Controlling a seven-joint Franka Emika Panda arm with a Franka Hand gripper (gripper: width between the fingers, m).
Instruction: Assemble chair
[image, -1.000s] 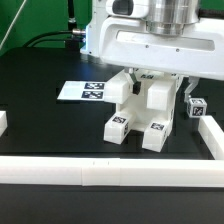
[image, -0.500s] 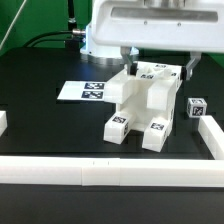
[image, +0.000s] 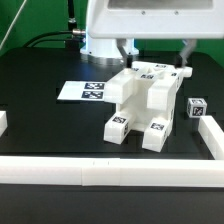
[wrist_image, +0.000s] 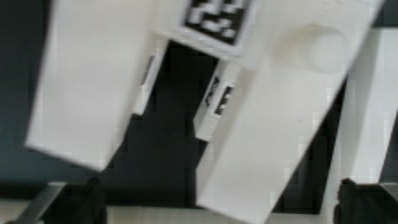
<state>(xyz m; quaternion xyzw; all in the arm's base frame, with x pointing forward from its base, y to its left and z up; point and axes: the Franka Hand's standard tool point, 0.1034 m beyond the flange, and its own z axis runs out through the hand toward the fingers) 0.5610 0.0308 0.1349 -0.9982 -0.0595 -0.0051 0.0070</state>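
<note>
Chair (image: 143, 100): blocky and white, standing near the middle of the black table (image: 40, 140), tags facing up on its top and on the two front feet; just beside the marker board (image: 84, 91), on the exterior view's right of it.
Gripper (image: 155, 52): spread wide, holding nothing, hanging directly above the chair and clear of it (no contact to be seen).
Fingers (wrist_image: 71, 203): one dark tip at each side in the wrist view, white slabs and a tag filling the space between; too blurred to judge the height.
Loose piece (image: 196, 108): small tagged block, on the exterior view's right of the chair, apart from it, close to the rail (image: 213, 138).
Step in hand: by the look of it, a gap between one part and another, with the chair largely joined and the small block not yet on it.
Next move: probably over to that block, jaws lined up across it, straight down, then a gentle close; possibly a grip on the chair itself instead. No calling it from here.
Watch for: a sideways knock on the chair; enough height needed before travelling.
</note>
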